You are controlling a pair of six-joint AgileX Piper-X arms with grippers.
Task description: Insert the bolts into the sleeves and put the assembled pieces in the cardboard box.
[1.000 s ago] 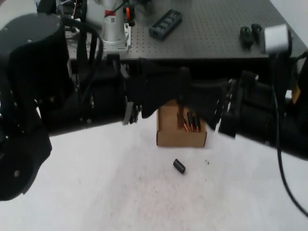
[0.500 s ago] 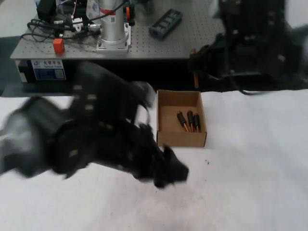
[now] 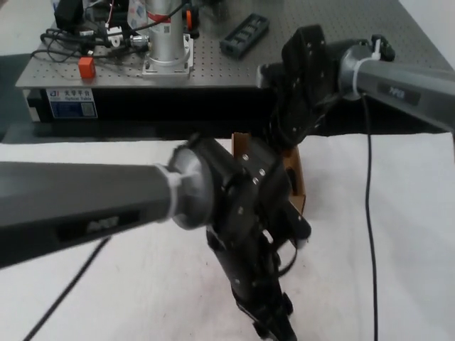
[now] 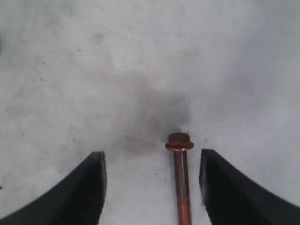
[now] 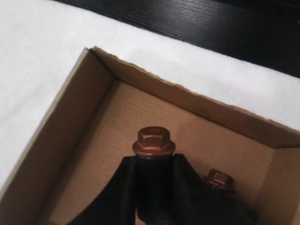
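A bare copper bolt [image 4: 180, 180] lies on the white cloth between the fingers of my open left gripper [image 4: 152, 157], apart from both. In the high view that gripper [image 3: 274, 321] is low over the cloth near the front edge, in front of the cardboard box [image 3: 299, 183]. My right gripper [image 5: 153, 164] is shut on an assembled piece [image 5: 153, 143], a copper bolt head above a black sleeve, held upright over the open box [image 5: 70, 140]. Another copper bolt head [image 5: 217, 178] lies inside the box. From the back right, the right gripper [image 3: 286, 135] hangs over the box's far side.
Behind the cloth stands a perforated metal bench [image 3: 234, 67] with a metal cylinder [image 3: 167, 39], an orange block [image 3: 86, 67] and a black tray [image 3: 244, 34]. A black cable [image 3: 367, 213] runs down over the cloth at the right. The left arm [image 3: 106, 206] spans the left foreground.
Both arms have swung fast. The left arm has come down to the front of the cloth, covering the spot where a black sleeve lay. The right arm has dropped over the box.
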